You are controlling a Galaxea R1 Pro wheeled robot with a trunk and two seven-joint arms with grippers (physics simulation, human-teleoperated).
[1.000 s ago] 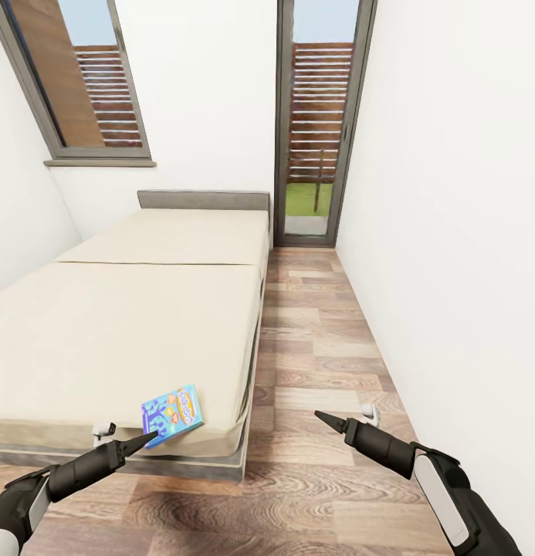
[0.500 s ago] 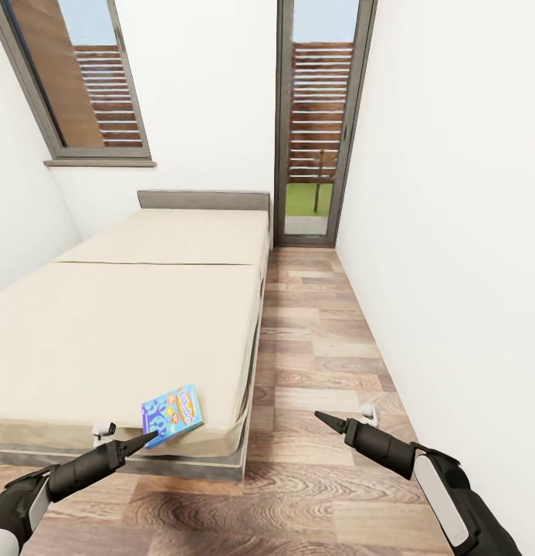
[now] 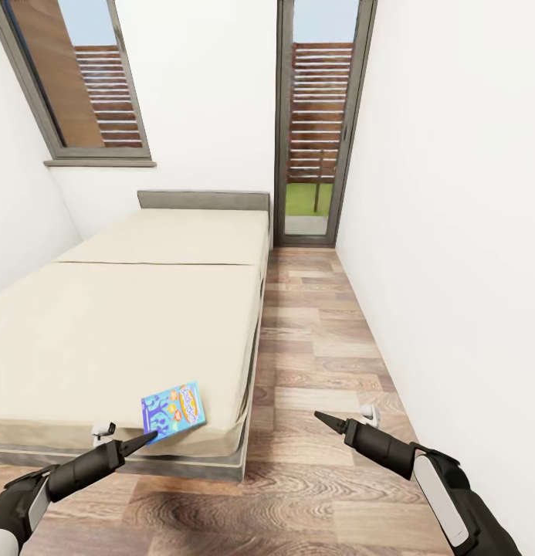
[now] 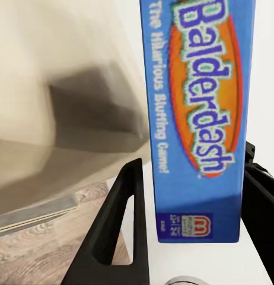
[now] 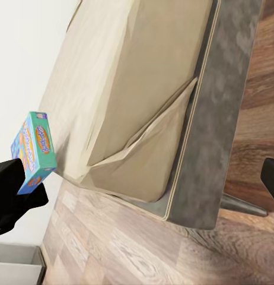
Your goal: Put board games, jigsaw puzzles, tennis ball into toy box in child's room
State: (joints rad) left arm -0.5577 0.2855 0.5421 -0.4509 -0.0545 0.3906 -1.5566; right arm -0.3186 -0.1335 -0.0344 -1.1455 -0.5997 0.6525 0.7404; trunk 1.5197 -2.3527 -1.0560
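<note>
A blue Balderdash board game point(image 3: 173, 409) stands tilted at the near corner of the bed point(image 3: 128, 324). My left gripper point(image 3: 146, 439) is shut on its lower edge. In the left wrist view the box point(image 4: 199, 113) sits upright between the two black fingers point(image 4: 122, 219). The right wrist view looks across at the box point(image 5: 33, 148) with the left gripper point(image 5: 12, 193) under it. My right gripper point(image 3: 323, 418) hangs over the wooden floor right of the bed, open and holding nothing. Toy box, table, puzzles and tennis ball are out of view.
The bed's grey frame point(image 3: 248, 432) runs along the left of a narrow strip of wooden floor point(image 3: 321, 340). A white wall point(image 3: 452, 232) closes the right side. A glass door point(image 3: 317, 131) stands at the far end and a window point(image 3: 82, 77) sits above the headboard.
The board game has risen slightly at the bed's corner in my left gripper. The right arm and the camera have not moved.
</note>
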